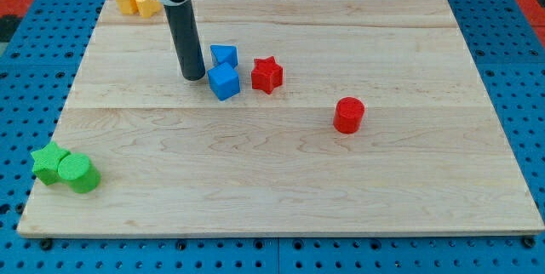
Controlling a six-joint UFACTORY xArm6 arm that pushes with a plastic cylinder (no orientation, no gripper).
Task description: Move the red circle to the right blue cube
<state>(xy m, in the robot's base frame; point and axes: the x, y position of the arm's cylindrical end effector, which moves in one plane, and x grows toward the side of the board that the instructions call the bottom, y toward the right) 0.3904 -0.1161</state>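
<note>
One raised, oblique view from the wooden board's (281, 180) near edge, whole board in frame.

My dark rod stands upright near the view's top left (its mount cut off by the frame edge), my tip (193, 77) resting on the surface

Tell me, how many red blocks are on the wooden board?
2. The red star sits near the middle, just right of the two blue blocks. The red circle stands alone further toward the view's right. None seems hidden, though the rod covers a small patch.
</note>
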